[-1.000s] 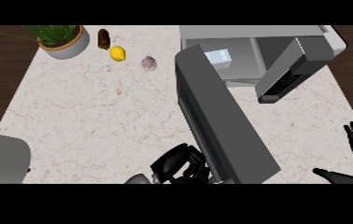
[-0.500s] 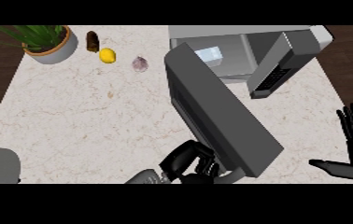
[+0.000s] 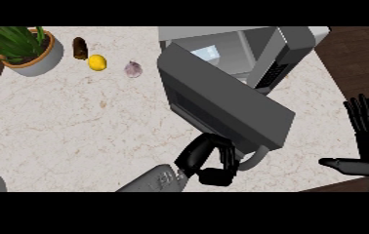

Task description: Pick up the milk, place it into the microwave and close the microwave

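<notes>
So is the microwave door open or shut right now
Open: the microwave door swings out over the counter, the cavity behind it shows, and the left hand is at its edge.

Microwave: grey, at the counter's far right. Its door partly open, swung forward. Milk upright inside the cavity.

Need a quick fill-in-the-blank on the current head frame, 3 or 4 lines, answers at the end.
1. The microwave door stands ____.
2. The left hand is at the door's ____ edge.
3. The yellow lemon lies between the dark brown object and the ____.
4. The right hand rests with fingers up at the view's ____ edge.

Missing words: open; lower; garlic; right
</notes>
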Controlling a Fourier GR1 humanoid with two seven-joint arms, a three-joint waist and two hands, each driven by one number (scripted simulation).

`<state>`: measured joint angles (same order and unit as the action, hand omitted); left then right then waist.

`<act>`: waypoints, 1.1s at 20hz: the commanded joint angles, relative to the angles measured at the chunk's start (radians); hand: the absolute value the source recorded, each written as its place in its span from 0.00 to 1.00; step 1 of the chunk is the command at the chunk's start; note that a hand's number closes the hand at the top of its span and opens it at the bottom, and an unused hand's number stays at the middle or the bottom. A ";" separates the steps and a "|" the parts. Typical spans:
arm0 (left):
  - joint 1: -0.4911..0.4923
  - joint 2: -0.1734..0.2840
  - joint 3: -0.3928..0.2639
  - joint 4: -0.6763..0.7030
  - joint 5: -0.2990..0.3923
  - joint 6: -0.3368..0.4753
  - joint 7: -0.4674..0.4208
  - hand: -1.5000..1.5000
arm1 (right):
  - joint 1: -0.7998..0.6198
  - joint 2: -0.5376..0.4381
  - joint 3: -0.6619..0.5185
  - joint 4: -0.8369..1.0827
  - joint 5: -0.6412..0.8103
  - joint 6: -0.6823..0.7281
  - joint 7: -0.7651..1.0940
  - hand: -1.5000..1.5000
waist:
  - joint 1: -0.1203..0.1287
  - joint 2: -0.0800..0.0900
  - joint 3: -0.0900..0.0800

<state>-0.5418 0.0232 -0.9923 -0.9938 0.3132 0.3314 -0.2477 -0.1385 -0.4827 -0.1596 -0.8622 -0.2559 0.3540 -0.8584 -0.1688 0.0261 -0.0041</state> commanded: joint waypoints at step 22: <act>-0.468 -0.023 0.110 0.158 0.235 0.183 -0.028 1.00 | -0.138 -0.052 0.083 -0.192 -0.119 0.150 0.126 0.00 | -0.189 0.053 0.008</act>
<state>-0.9407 0.0008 -0.9032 -0.8663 0.5266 0.5009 -0.2743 -0.2544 -0.5334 -0.0844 -1.0427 -0.3531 0.4315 -0.7123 -0.3365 0.0722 0.0023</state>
